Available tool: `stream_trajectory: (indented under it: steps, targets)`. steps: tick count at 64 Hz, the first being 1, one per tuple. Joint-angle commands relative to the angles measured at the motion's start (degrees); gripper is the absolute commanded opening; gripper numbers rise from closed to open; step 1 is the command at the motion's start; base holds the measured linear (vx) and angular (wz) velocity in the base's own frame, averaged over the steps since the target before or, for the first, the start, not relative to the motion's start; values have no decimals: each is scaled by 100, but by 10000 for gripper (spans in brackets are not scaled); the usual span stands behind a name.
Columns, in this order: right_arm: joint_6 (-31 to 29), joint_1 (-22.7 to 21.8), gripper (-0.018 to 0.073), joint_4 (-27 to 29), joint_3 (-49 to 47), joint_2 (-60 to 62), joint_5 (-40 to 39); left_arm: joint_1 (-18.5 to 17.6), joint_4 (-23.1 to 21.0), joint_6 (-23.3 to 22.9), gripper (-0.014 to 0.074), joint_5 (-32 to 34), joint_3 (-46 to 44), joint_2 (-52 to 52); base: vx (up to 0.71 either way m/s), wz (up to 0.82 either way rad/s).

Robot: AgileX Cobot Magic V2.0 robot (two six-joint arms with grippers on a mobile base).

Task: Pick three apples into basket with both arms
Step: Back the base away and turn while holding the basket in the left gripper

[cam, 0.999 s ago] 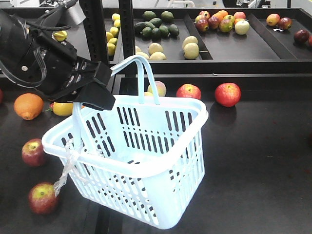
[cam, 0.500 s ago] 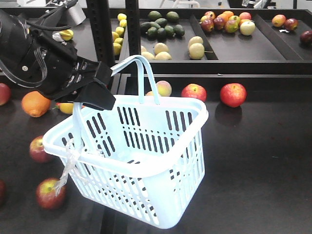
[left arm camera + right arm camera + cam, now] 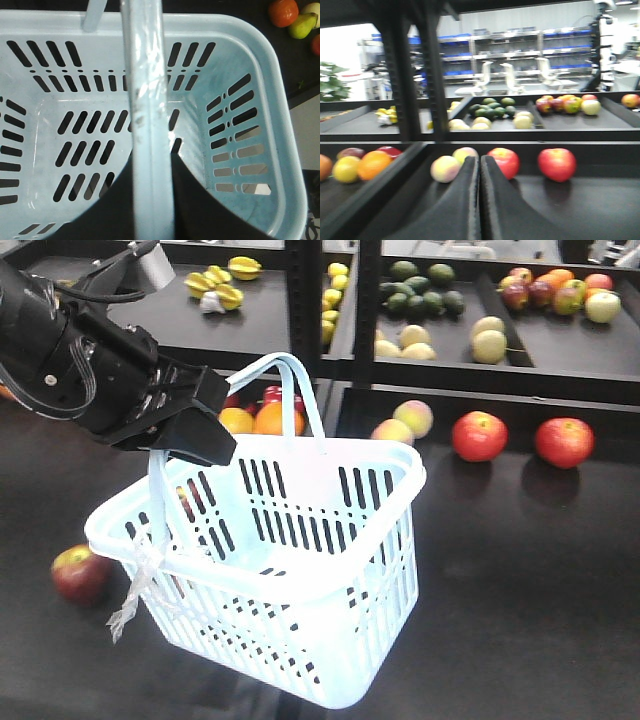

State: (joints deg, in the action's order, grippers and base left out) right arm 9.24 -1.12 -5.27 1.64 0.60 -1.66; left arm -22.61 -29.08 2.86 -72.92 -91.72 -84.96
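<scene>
- Shelving (image 3: 342, 340) has slid rightward behind the basket (image 3: 410, 480), which hangs tilted and empty.
- Left gripper (image 3: 190, 430) is clenched on the basket handle; right gripper (image 3: 480, 200) is pressed closed, holding nothing.
- Apple (image 3: 479, 436) lies beyond the basket's right side; advise parting the right pincer before reaching.

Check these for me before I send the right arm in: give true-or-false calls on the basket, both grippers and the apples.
1. The basket has no fruit in it. True.
2. The left gripper is closed on a basket handle. True.
3. The right gripper holds an apple. False: its jaws are shut with nothing between them.
4. The basket sits level. False: it is tilted, held by one handle.
5. A red apple lies on the dark surface beyond the basket. True.
</scene>
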Motion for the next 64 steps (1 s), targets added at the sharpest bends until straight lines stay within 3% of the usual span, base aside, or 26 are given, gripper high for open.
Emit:
stream_trajectory:
  steps: [1,64]
  targets:
    - [-33,-27,-4,-54,81,62,-466,-38,-297,-48,-8,135,-139,249,-10,40]
    - [-33,-27,-4,-54,81,62,-466,-38,-297,-48,-8,135,-139,249,-13,49]
